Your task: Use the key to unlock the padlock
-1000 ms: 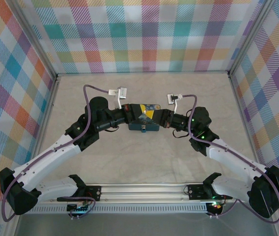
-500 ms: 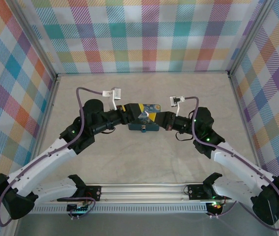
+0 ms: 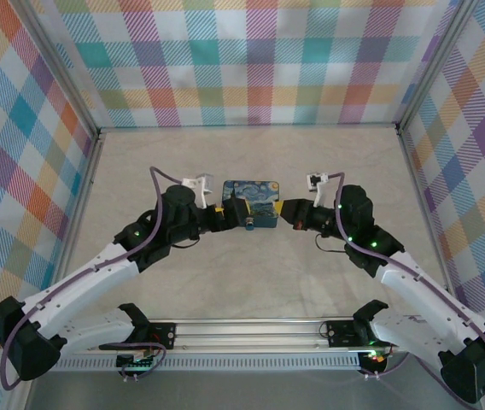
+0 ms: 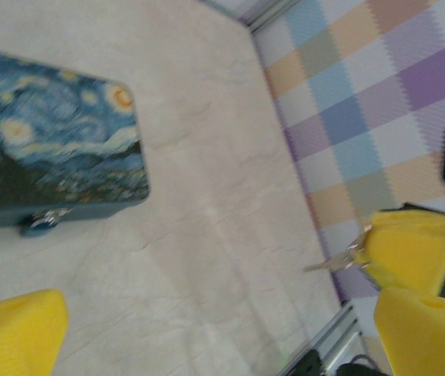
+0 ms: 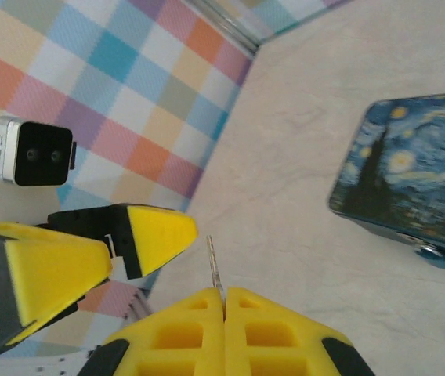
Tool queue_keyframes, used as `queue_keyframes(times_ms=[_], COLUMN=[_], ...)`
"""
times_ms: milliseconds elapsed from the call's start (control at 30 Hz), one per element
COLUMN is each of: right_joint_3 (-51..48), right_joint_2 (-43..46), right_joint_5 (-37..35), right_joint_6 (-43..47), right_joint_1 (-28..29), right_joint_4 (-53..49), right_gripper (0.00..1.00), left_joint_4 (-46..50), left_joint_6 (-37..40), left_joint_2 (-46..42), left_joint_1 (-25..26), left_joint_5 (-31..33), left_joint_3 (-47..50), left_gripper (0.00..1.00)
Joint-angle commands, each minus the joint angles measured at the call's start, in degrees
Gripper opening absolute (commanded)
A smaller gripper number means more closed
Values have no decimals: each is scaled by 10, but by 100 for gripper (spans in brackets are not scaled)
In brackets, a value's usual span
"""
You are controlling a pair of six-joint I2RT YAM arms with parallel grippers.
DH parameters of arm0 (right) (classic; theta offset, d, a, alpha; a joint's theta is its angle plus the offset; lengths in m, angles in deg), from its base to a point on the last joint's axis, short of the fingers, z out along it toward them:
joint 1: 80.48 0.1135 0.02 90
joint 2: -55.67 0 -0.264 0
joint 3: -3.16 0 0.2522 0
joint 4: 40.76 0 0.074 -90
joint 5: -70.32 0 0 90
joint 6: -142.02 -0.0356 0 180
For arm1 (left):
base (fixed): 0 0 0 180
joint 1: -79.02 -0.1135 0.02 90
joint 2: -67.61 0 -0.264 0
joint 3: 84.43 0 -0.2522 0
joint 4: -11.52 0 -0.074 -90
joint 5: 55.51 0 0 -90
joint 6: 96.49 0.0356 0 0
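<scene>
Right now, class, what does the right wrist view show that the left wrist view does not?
Right wrist view: a white wrist camera, and the key edge-on as a thin line. Left wrist view: the key side-on, sticking out of the right gripper. Both: the tin, the key, the open left gripper, and the right gripper shut on the key.

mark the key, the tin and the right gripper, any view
key [image 5: 214,262]: right wrist view, on the bare blade sticking out past the fingertips.
tin [image 3: 254,193]: top view, middle of the swirl-printed lid.
right gripper [image 5: 223,298]: right wrist view, seam where the yellow fingertips meet.
</scene>
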Motion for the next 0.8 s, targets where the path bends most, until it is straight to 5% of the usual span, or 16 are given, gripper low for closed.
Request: queue_keyframes(times_ms=[0,400,567,767], right_joint_3=[14,64,91,108], right_joint_2=[7,-67,-135,-208], right_joint_5=[-40,-146,-171,-175], right_joint_6=[40,119,154,159], right_joint_1=[-5,-28,-53,-92], right_joint_4=[-47,-109,-90,-51], right_gripper=[0,0,0,0], left_joint_4=[2,-113,-296,-340], left_joint_6=[1,6,55,127], left_joint_2=[5,96,135,190], left_joint_1=[7,9,19,25], left_joint_5=[3,26,73,108], left_joint_3=[25,107,184,183], left_gripper=[100,100,100,100])
